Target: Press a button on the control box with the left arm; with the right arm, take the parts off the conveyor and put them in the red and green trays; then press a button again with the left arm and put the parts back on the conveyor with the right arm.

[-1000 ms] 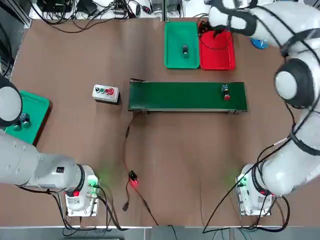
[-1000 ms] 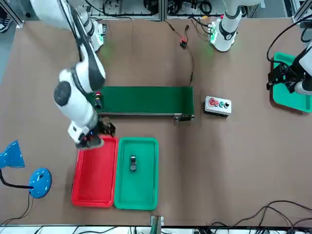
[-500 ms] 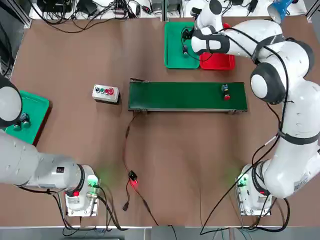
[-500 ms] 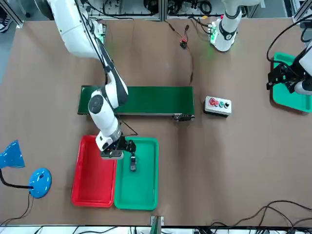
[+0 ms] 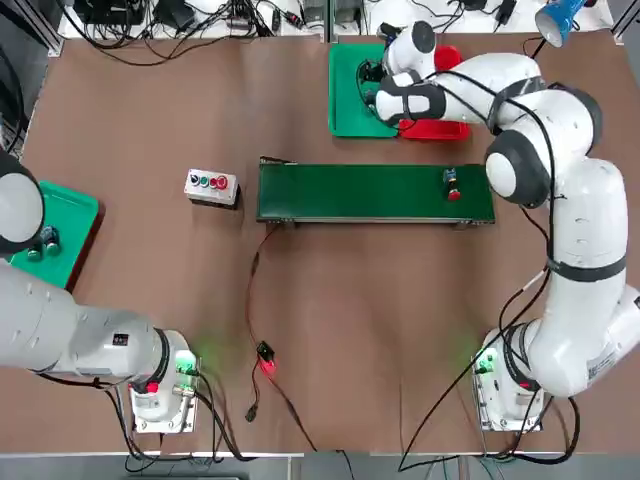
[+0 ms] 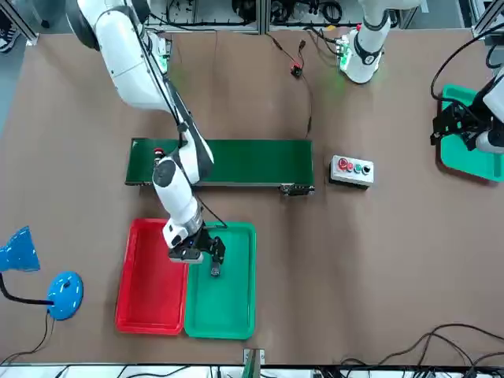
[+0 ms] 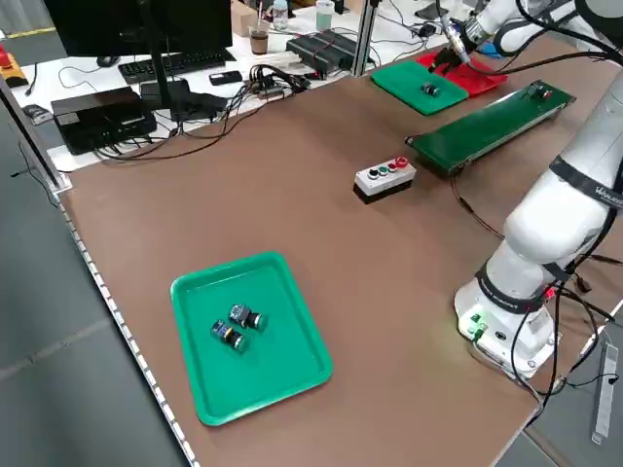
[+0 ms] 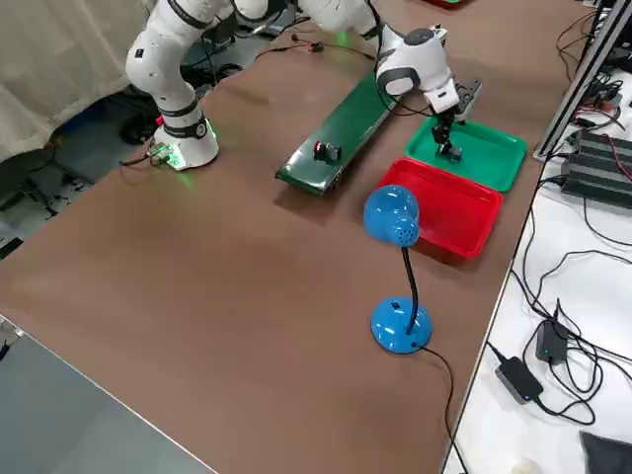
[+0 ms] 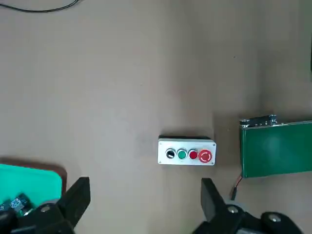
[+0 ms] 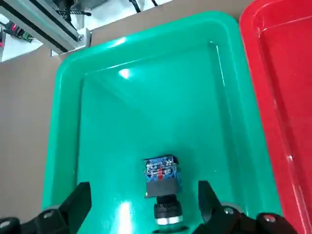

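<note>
While my right tool (image 10: pixel 145 207) hovers over the green rectangular tray beside the red one (image 10: pixel 161 117), its two fingers spread wide, one on each side of a small part with a blue circuit board and a black round base (image 10: pixel 165 187), I have a firm hold on nothing. My left tool (image 9: pixel 146 204) hangs wide and without a load on the left side of the brown desk (image 5: pixel 330 380).

Around me, the grey control box with red, green and black buttons (image 5: pixel 213 187) sits between the left tray and the long green conveyor (image 5: pixel 350 195). Another small part, with a red cap (image 5: pixel 451 184), rests near the conveyor's right end, and my right arm reaches past that end to the trays. A blue lamp with a round base (image 8: pixel 400 324) stands near the red tray, and thin red and black cables (image 5: pixel 268 365) run over the desk from the conveyor.

As for containers, the middle green tray holds the one part below my right tool; the red rectangular tray (image 6: pixel 150 283) beside it shows a bare floor. A third, green tray (image 7: pixel 277 360) on the left holds two dark cylindrical parts (image 7: pixel 238 328), lying close together.
</note>
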